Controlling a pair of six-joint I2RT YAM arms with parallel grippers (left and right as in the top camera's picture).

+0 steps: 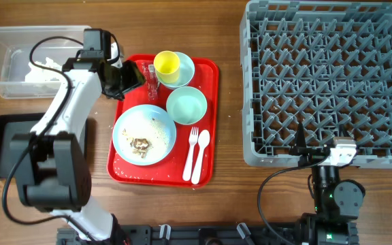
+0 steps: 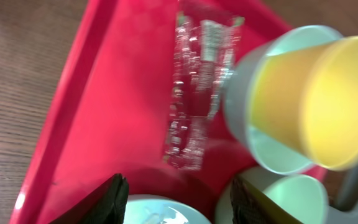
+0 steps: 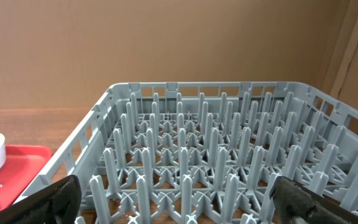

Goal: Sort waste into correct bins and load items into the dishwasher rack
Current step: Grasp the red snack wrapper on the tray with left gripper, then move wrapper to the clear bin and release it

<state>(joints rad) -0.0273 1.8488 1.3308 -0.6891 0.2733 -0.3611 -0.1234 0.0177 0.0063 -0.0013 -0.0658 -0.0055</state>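
The sachet (image 1: pixel 152 80), a clear crinkly packet with red showing through it, lies flat on the red tray (image 1: pixel 209 75), in the tray corner that faces the far-left corner of the table. Its long axis runs from the table's near edge toward the far edge, about parallel to the tray's left rim. Its right side lies close against the small light blue bowl (image 1: pixel 188 70), which carries the yellow cup (image 1: pixel 167 63). I cannot tell whether packet and bowl touch.

The left fingers (image 2: pixel 107 202) hang just over that same corner of the tray, on the side of the sachet toward the table's left edge. Seen from the wrist they stand part open, with nothing in their hold. The sachet lies just ahead of the gap, stretching lengthwise away from the fingertips and about centred between them. So I judge that their closing line crosses the packet's narrow width, which is the easy way to pinch it. The move seems to call for a short advance and a drop onto the packet's near end, keeping one finger clear of the bowl's rim.

The right fingers (image 3: pixel 58 199) are spread wide and empty at the near side of the dishwasher rack (image 1: pixel 248 88), toward the table's right edge and well apart from the tray. The left arm is plainly the nearer. The clear tub (image 1: pixel 5 61), with white tissue (image 1: pixel 46 68) in it, sits at the far-left corner, a short carry away.
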